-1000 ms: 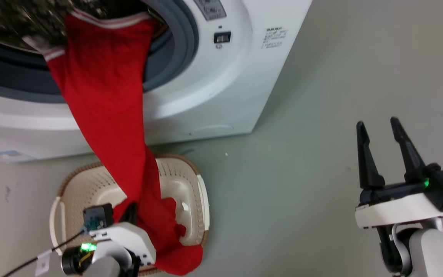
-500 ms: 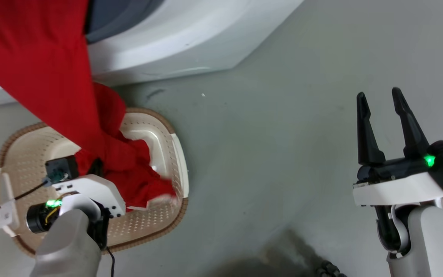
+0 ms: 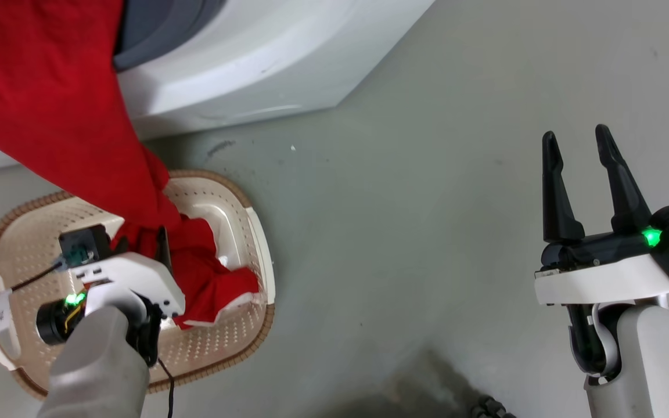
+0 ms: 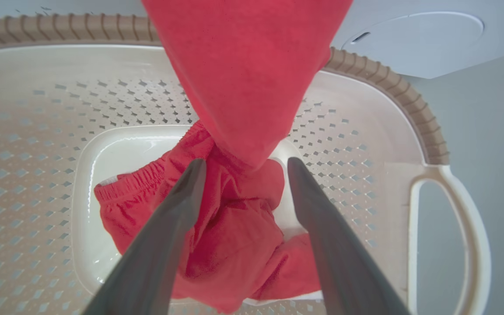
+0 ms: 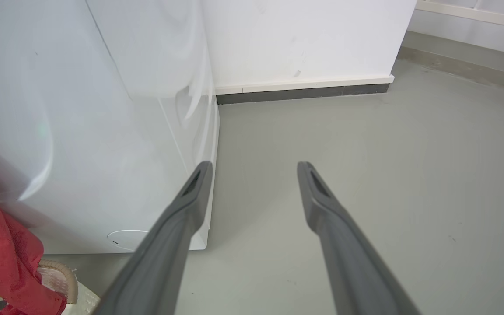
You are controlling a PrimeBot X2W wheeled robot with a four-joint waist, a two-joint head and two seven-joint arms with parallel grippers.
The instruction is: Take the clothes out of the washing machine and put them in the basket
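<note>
While hanging down from the washing machine (image 3: 253, 64), up and ahead of the left gripper (image 4: 243, 164), runs as one long red band past the fingertips: clothes (image 3: 38, 98), soft, limp, light, no stiffness at all. Top end out of frame toward the machine opening; judged not yet clear of it, so only part delivered. Bottom end bunched on the bottom of the basket (image 3: 256, 232), directly under and beyond the left fingers, with an elastic waistband and a white trim edge showing in the heap. Left fingers apart, cloth necking down between the tips, pinched by neither as far as visible. Likely to drag and stretch rather than slide. Could snag on the machine's rim, and could tip the light basket if hauled sideways. Best hold by judgement: the narrow taut band just above the left fingertips, or a thick fold in the heap, not the thin trim. Right gripper (image 3: 575, 136) spread wide, empty, over bare floor (image 3: 427, 203), well apart from cloth and basket, machine corner off to its left.
</note>
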